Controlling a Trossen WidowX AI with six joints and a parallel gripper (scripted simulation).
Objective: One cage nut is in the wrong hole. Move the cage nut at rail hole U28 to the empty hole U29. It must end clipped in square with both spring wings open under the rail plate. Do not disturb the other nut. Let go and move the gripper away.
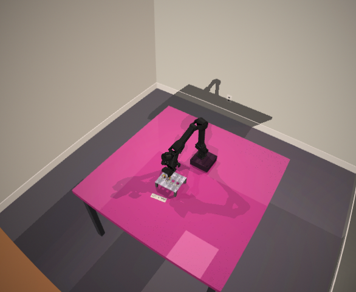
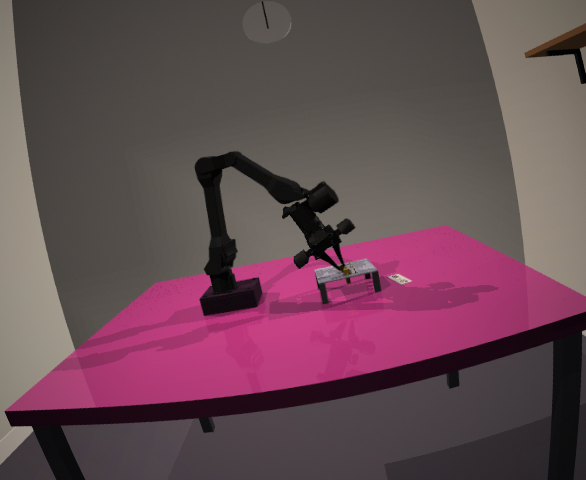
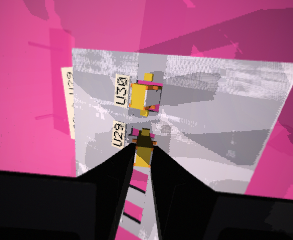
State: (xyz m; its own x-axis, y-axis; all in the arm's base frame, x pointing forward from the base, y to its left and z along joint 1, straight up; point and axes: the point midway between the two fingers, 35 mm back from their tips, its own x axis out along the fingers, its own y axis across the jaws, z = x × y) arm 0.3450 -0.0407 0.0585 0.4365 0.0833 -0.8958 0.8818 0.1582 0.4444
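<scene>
Glossy magenta table (image 1: 134, 138) (image 2: 283, 356) supports a streaked grey metal rail plate (image 1: 180, 178) (image 2: 329, 274) (image 3: 191, 80) on dark legs. The matte black gripper (image 1: 169, 176) (image 2: 343, 268) (image 3: 145, 147) has its tapered jaws nearly closed, gripping a yellow cage nut (image 3: 142, 159) beside the printed label "U29" (image 3: 118, 135); its seating appears uncertain. Another boxy yellow nut (image 3: 139, 96) sits at "U30" (image 3: 121, 91).

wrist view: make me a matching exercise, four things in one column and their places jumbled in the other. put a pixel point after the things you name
1. cage nut in the black gripper (image 1: 169, 176) (image 2: 343, 267) (image 3: 145, 146)
2. yellow cage nut (image 3: 139, 96)
3. white U29 rail label (image 3: 118, 134)
4. grey rail plate (image 3: 201, 110)

A. beside the U30 label
B. under both nuts
C. between the fingertips
D. directly below the U30 label

1-C; 2-A; 3-D; 4-B
</scene>
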